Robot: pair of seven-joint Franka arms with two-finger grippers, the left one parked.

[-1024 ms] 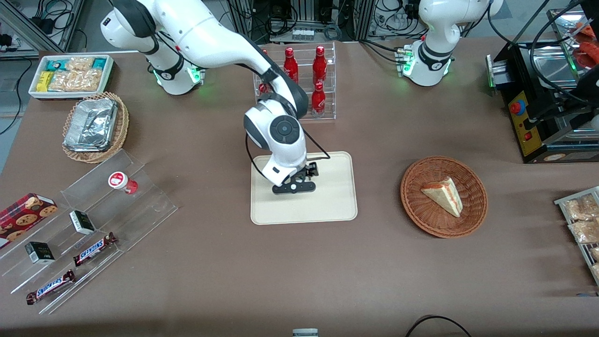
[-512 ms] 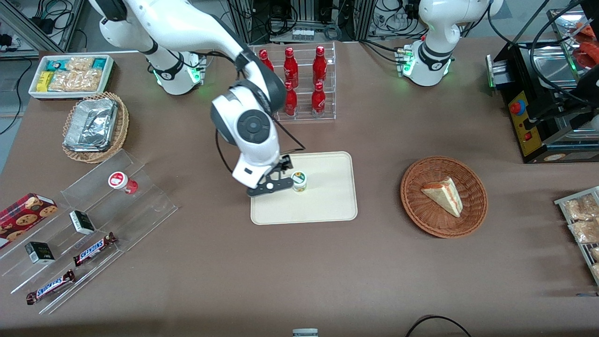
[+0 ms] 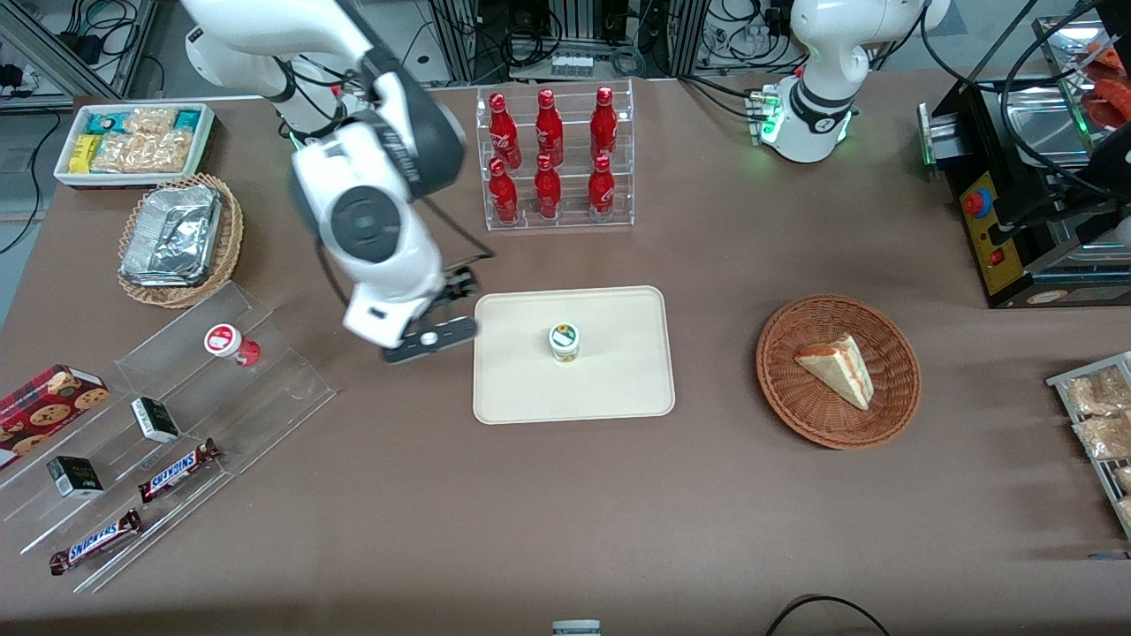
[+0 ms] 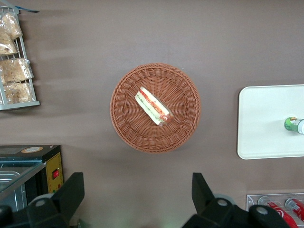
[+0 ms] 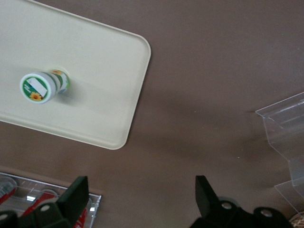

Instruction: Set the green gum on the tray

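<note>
Front view is showing the green gum (image 3: 565, 340), a small white bottle with a green-and-white lid, standing upright near the middle of the cream tray (image 3: 618, 389). Nothing else is sitting on that tray. Above the bare counter (image 3: 530, 512), just beside the tray's edge, the claw (image 3: 430, 340) is hanging open, holding nothing.

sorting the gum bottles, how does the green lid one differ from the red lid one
The green gum stands upright on the tray; the red-lidded gum bottle sits on the clear acrylic stand, toward the working arm's end of the table. The green gum has green-yellow marks on its side; the red-lidded one shows red there. Both are small white cylinders with round lid labels. The gripper, jaws open, hangs between them, holding neither.
</note>
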